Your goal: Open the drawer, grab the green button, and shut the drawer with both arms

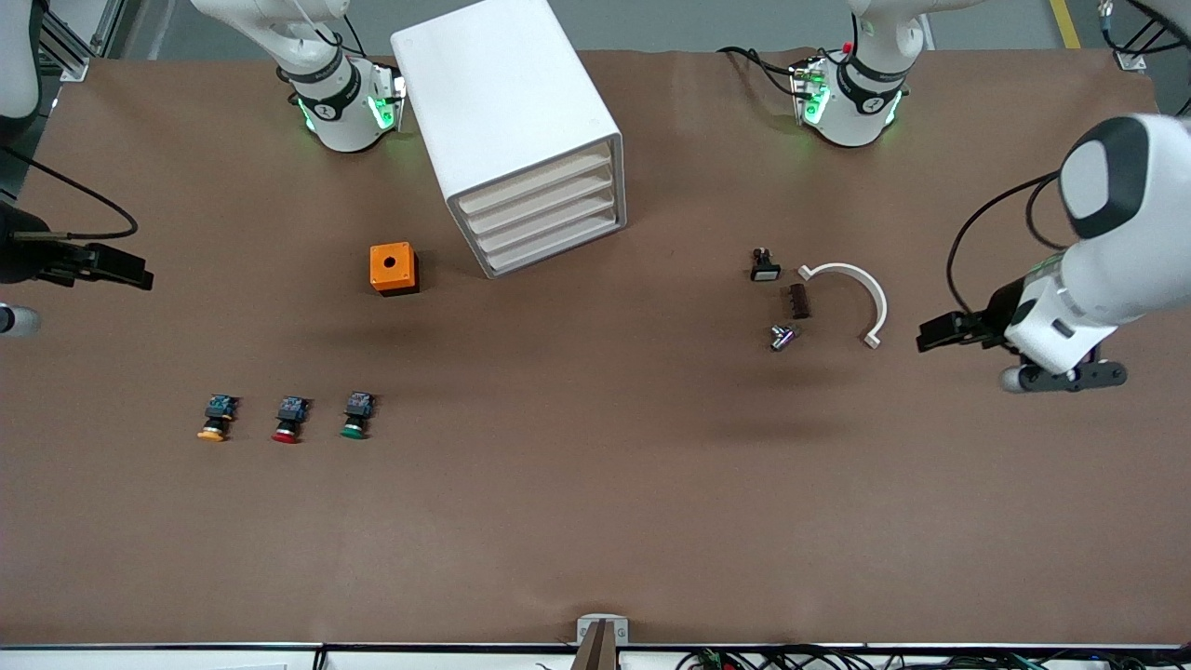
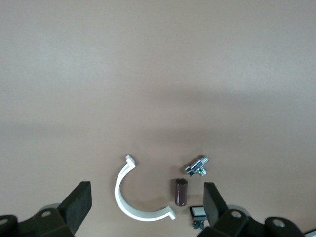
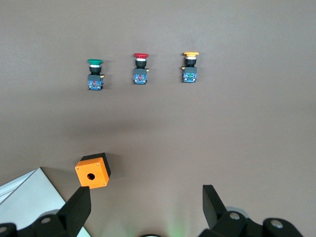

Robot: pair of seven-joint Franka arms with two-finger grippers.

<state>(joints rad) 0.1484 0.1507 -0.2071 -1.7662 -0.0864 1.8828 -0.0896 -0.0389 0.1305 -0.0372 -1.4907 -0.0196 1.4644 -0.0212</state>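
The white cabinet (image 1: 507, 112) stands between the arm bases, with all four cream drawer fronts (image 1: 544, 209) shut. The green-capped button (image 1: 356, 416) lies on the table, nearer the front camera than the cabinet, in a row with two other buttons. It also shows in the right wrist view (image 3: 95, 74). My right gripper (image 1: 140, 274) is open and empty, up over the right arm's end of the table; its fingers (image 3: 79, 207) are spread wide. My left gripper (image 1: 930, 333) is open and empty over the left arm's end, its fingers (image 2: 79, 200) wide apart.
A red-capped button (image 1: 290, 420) and a yellow-capped button (image 1: 216, 418) lie beside the green one. An orange box (image 1: 394, 268) sits beside the cabinet. A white curved clamp (image 1: 856, 298), a brown cylinder (image 1: 799, 301), a metal part (image 1: 782, 337) and a small switch (image 1: 765, 266) lie toward the left arm's end.
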